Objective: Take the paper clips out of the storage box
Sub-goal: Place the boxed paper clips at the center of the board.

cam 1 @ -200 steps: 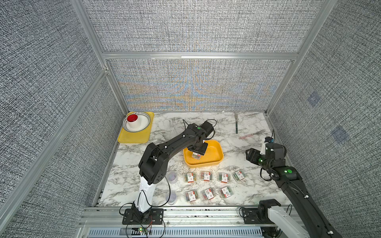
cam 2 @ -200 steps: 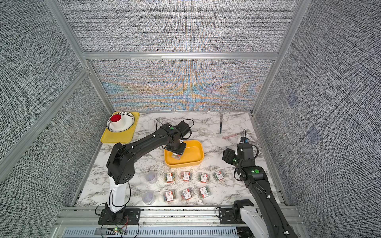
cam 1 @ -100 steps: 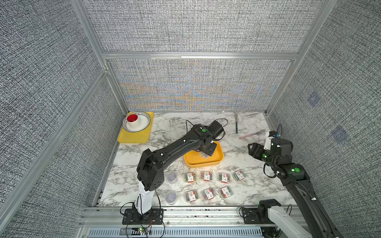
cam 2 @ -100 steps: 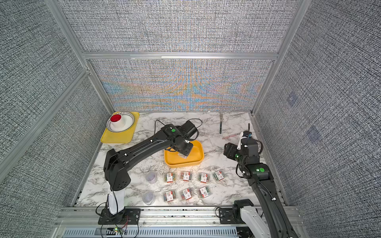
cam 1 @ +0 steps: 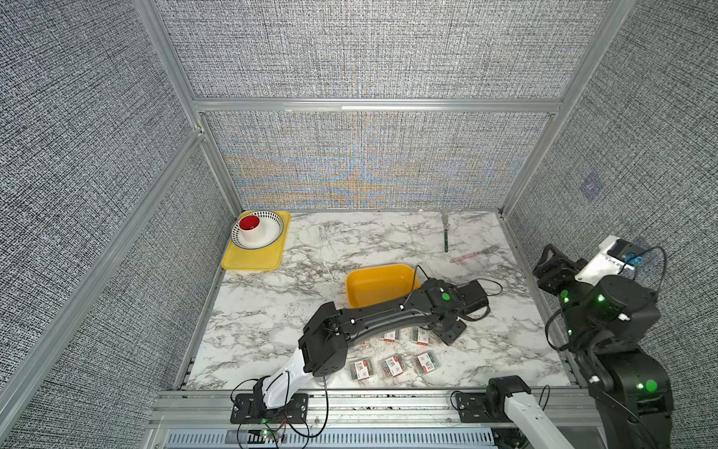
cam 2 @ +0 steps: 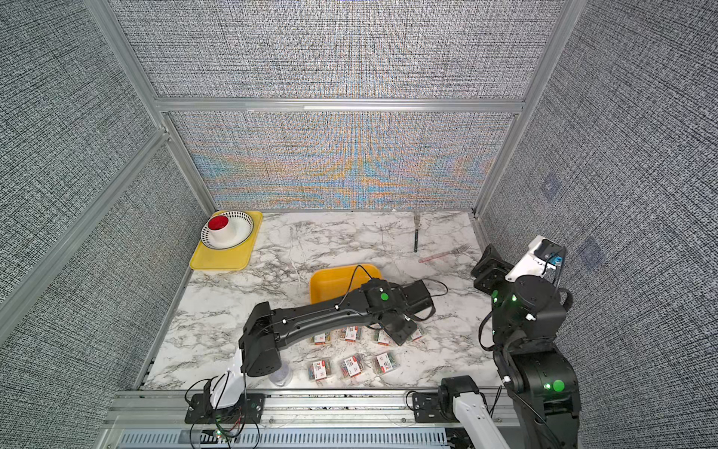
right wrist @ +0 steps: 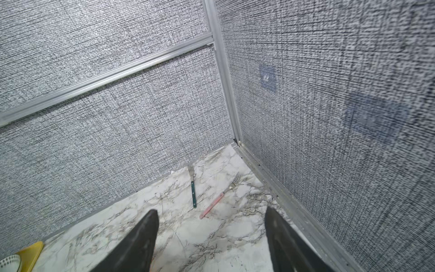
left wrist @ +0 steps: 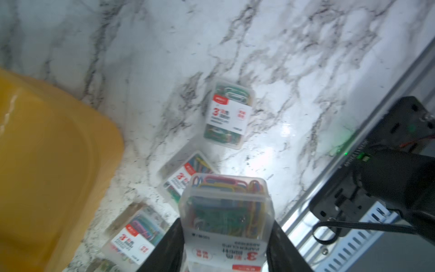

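The yellow-orange storage box [cam 1: 379, 285] stands mid-table; the part of its inside that shows holds no packs. My left gripper [cam 1: 450, 335] hangs just in front and to the right of it, above the table. In the left wrist view this gripper [left wrist: 226, 222] is shut on a clear pack of coloured paper clips [left wrist: 226, 207]. Several more labelled packs [cam 1: 392, 365] lie in two rows near the front edge, some hidden under the left arm. A round tub [cam 2: 280, 375] sits by the left arm's base. My right gripper [right wrist: 211, 223] is open and empty, raised near the right wall.
A flat yellow tray [cam 1: 252, 258] at the back left carries a dotted bowl [cam 1: 272, 229] with a red cup. Two forks, a green-handled fork [cam 1: 446, 239] and a pink-handled fork [cam 1: 472, 255], lie at the back right. The right arm's base [cam 1: 505, 392] stands at the front rail.
My left gripper has come out of the storage box and swung right and forward with a pack in it. The right arm has drawn back toward the right wall.
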`<state>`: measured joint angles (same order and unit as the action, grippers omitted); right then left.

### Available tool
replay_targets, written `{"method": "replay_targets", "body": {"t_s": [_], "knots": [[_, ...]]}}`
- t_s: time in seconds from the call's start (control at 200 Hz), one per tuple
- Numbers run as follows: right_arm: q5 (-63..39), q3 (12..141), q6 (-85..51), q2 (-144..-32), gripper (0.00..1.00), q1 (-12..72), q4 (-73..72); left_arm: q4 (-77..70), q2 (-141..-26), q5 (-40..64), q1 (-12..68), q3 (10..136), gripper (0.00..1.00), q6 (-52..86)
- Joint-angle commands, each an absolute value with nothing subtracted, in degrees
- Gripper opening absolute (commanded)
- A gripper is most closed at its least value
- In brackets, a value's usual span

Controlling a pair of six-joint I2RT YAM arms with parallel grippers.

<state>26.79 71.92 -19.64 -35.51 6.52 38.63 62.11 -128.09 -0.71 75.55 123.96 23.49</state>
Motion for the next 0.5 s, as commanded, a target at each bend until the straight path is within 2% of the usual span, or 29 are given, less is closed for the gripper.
{"method": "replay_targets", "body": {"t_s": [0.0, 0.496], "knots": [[31.7, 72.6, -20.0, -34.7, 0.73, 6.6, 36.8, 62.6, -130.7, 1.7, 78.0, 128.0, 0.54, 24.0], [31.3, 71.7, -21.9, -33.0, 0.73, 6.7, 36.6, 67.2, -142.7, 2.6, 80.4, 140.8, 0.54, 20.5]]}}
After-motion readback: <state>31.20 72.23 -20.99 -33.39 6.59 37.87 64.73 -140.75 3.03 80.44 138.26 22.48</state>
